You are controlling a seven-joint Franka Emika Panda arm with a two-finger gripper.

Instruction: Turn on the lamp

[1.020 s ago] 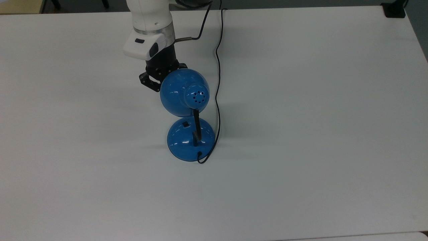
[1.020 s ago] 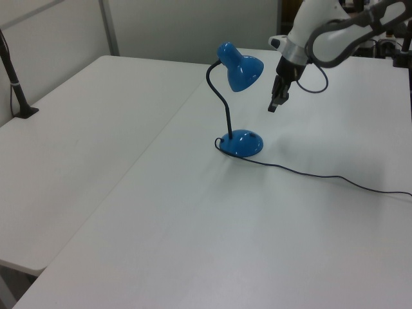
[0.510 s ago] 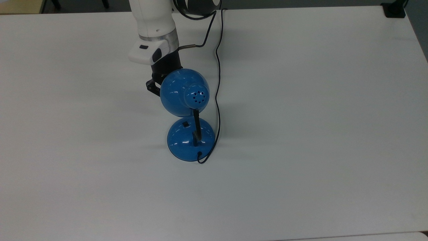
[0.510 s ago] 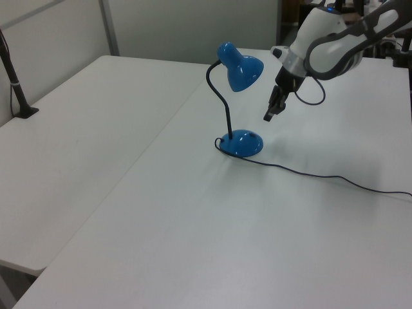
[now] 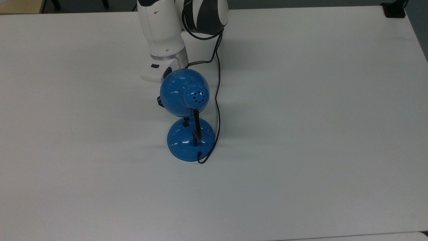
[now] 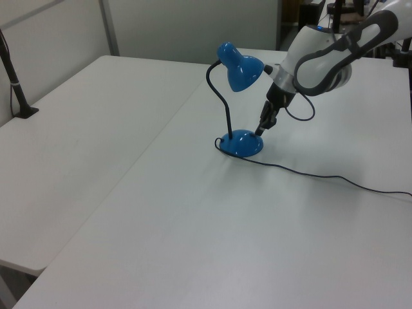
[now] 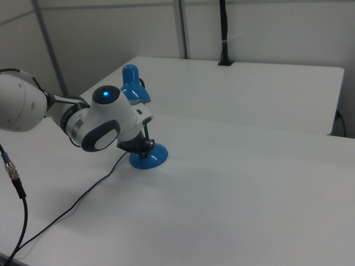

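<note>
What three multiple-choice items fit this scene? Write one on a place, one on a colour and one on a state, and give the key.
1. In the left view, the gripper is:
A) above the shade
B) close by the right rim of the base
C) far off at the left view's left

2. The shade's colour is:
A) blue
B) red
C) white

3. The lamp is:
A) lying on its side
B) lifted into the air
C) standing on its base

Key: 1 B, the gripper hangs low beside the base, below the shade. 2 A, the shade is glossy blue. 3 C, the base sits flat on the table.
</note>
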